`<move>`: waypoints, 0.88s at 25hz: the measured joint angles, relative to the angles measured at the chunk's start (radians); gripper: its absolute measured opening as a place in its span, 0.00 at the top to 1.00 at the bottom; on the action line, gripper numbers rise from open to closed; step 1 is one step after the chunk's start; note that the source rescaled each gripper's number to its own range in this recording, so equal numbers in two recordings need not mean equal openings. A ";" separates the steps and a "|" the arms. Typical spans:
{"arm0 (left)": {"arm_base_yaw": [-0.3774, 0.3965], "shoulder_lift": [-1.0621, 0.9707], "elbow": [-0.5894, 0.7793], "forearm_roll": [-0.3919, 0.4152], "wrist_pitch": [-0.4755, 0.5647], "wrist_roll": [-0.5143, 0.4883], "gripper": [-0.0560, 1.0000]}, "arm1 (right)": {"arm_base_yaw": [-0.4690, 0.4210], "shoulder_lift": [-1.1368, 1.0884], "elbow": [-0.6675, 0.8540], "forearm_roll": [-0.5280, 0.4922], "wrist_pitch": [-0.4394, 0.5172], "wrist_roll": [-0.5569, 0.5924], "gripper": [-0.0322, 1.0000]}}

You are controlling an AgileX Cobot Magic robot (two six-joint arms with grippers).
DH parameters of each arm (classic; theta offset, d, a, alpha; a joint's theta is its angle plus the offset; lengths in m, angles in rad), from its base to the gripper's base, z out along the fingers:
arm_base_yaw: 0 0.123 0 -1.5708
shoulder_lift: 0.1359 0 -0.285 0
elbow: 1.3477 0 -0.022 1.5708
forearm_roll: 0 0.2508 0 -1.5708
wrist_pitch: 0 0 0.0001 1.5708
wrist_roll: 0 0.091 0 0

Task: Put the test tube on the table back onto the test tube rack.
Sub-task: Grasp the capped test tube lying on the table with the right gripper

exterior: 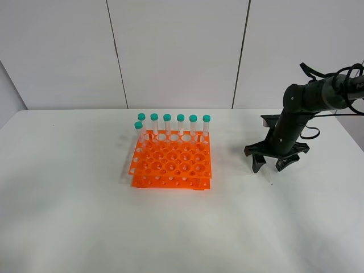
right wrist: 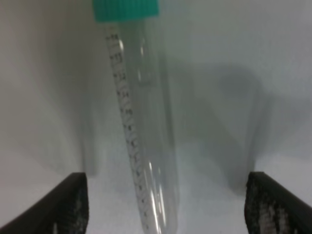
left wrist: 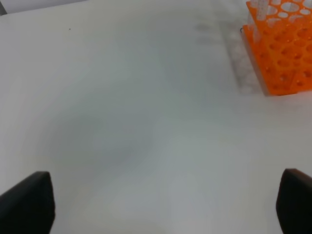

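The test tube (right wrist: 146, 136), clear with a teal cap, lies flat on the white table (exterior: 68, 216). My right gripper (exterior: 270, 164) is open and low over it, and in the right wrist view (right wrist: 173, 207) the tube lies between the two spread fingers without touching them. In the high view the tube is hard to make out under the gripper. The orange test tube rack (exterior: 170, 166) stands mid-table to the left and holds several teal-capped tubes along its back and left side. My left gripper (left wrist: 161, 202) is open and empty over bare table, with the rack (left wrist: 282, 53) far off.
The right arm (exterior: 301, 105) reaches in from the right edge with black cables behind it. A white panelled wall (exterior: 176, 51) stands behind the table. The left arm does not show in the high view.
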 joint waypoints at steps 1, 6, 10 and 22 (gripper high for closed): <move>0.000 0.000 0.000 0.000 0.000 0.000 0.00 | 0.000 0.001 0.000 0.000 -0.001 0.000 0.09; 0.000 0.000 0.000 0.000 0.000 0.000 0.00 | 0.000 0.002 0.000 0.003 0.000 0.000 0.09; 0.000 0.000 0.000 0.000 0.000 0.000 0.00 | 0.000 0.002 0.000 0.003 0.000 0.000 0.10; 0.000 0.000 0.000 0.000 0.000 0.000 0.00 | 0.000 0.003 0.000 0.003 0.044 0.000 0.63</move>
